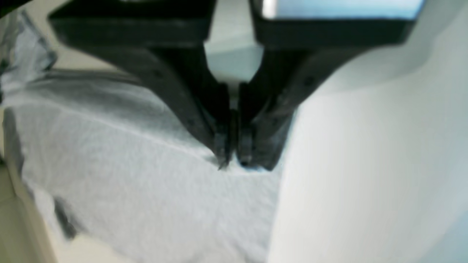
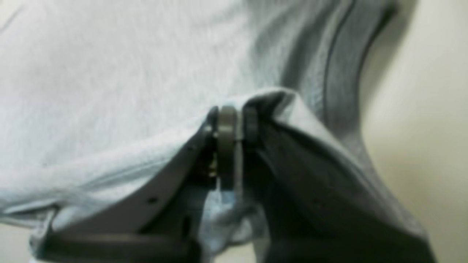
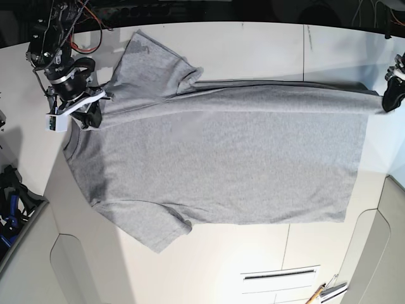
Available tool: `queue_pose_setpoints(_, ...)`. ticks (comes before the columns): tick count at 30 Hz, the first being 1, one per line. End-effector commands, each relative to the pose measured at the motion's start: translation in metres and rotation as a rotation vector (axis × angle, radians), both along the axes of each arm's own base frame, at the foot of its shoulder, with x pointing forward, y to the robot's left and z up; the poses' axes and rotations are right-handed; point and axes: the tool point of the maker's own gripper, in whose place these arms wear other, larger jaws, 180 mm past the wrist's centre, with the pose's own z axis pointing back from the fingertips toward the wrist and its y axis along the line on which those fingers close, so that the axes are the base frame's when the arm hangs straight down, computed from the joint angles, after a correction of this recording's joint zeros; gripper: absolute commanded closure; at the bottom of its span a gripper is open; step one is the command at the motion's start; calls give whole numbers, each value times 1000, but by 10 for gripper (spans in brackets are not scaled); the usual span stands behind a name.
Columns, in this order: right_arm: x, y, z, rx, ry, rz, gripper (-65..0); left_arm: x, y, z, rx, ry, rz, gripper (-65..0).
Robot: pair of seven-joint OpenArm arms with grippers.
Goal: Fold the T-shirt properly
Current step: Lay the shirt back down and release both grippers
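Both claws pinch the T-shirt (image 3: 221, 158) taut across the desk (image 3: 253, 50).
Left claw (image 3: 385, 104) grips the hem, right claw (image 3: 88, 113) the shoulder (first fold apparently under way; the rest remains).

One T-shirt (image 3: 221, 152), two grippers: left (image 3: 387, 101) at far right, right (image 3: 95, 111) at upper left.

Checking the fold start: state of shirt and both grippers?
T-shirt: spread flat on the table, far edge lifted taut, plain side up.
Left gripper: shut on the T-shirt's hem corner.
Right gripper: shut on the T-shirt near the collar.
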Motion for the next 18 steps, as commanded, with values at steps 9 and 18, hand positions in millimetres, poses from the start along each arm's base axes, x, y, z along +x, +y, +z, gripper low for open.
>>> queue_pose_setpoints(9,12,-4,15,-22,-60,-2,0,27,-11,-11,107,25,-35,0)
queue_pose_setpoints(18,15,-16,28,-85,-78,7,-304,26,1,-6,142,21,-9,-243)
